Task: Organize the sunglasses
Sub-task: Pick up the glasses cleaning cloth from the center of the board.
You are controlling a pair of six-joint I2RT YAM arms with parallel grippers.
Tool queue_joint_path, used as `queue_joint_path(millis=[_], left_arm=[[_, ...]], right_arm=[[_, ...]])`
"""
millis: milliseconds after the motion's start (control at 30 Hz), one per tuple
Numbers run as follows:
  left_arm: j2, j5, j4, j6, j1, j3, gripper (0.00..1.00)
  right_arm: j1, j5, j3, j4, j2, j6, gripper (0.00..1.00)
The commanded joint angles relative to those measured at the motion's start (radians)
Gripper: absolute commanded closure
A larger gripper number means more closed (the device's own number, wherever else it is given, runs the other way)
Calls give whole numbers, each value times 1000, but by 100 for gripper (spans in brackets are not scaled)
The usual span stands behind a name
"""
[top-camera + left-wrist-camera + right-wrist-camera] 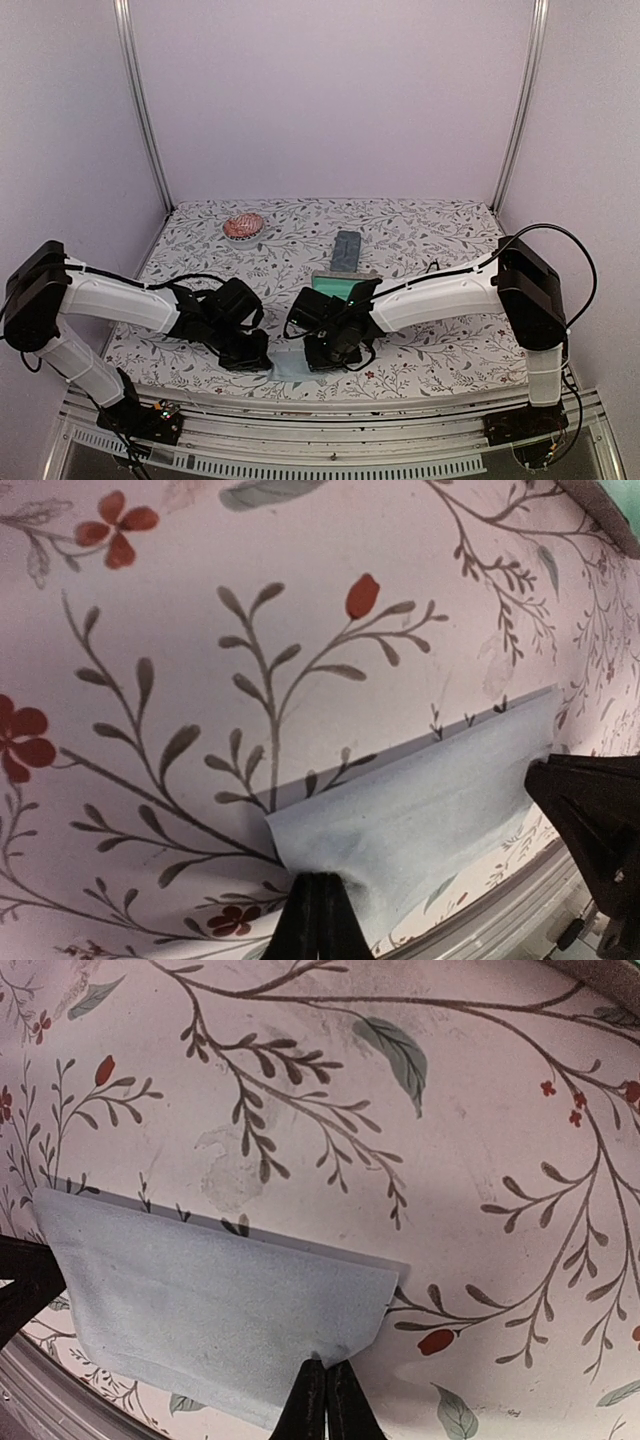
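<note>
I am pinching the cloth with both grippers at the near edge of the table, close to the middle. My left gripper is pressing its fingers together on the cloth's near left corner; the fabric is bunching a little just above the fingertips. My right gripper is squeezing the cloth's near right edge in the same way, with no gap showing between its fingers. Each wrist camera is catching the other gripper as a dark shape at the opposite end of the cloth.

The cloth is light blue and is stretching between the two grippers, casting a thin grey shadow on the flowered table cover along its far edge. My two arms are reaching in from the left and right and are nearly meeting over it.

Just beyond my right wrist a green-faced case is sitting, partly hidden by the arm, and a blue-grey case is lying just behind it, pointing away. A reddish round thing is resting far to the left, well apart from them.

I am not making out the sunglasses in any view, so I cannot tell where they are lying.
</note>
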Motion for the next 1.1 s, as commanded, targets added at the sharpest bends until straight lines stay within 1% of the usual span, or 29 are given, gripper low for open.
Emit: queue_joint_path(millis=[0,33,100,200,233,367,533,567,733,833,933,1067], left_arm=[[3,-116,-144,21,-17,45,95],[-7,-137,-168,22,-16,56,93],[-25,-154,-190,22,-16,67,81],[-50,-138,-182,19,-20,75,67],[-57,-125,-169,18,-22,76,64],[-46,-72,-95,1,-29,68,53],[38,-39,-70,-2,-51,88,51],[53,-39,-70,-4,-57,95,52],[127,-46,-88,-22,-77,123,62],[170,-52,-121,-20,-89,152,71],[196,-66,-148,-19,-100,173,81],[194,-90,-159,-17,-102,178,100]], right_arm=[[9,52,-40,-17,-6,30,98],[9,67,-46,-25,-14,43,98],[9,89,-57,-44,-33,60,98],[9,108,-76,-52,-57,78,98],[9,112,-81,-52,-63,82,98],[10,121,-77,-52,-69,91,98],[11,112,-76,-33,-59,89,98],[10,110,-77,-30,-58,90,98],[10,108,-98,-10,-64,97,98],[10,108,-107,-3,-70,100,98],[10,109,-117,9,-77,101,98],[10,116,-125,22,-84,101,98]])
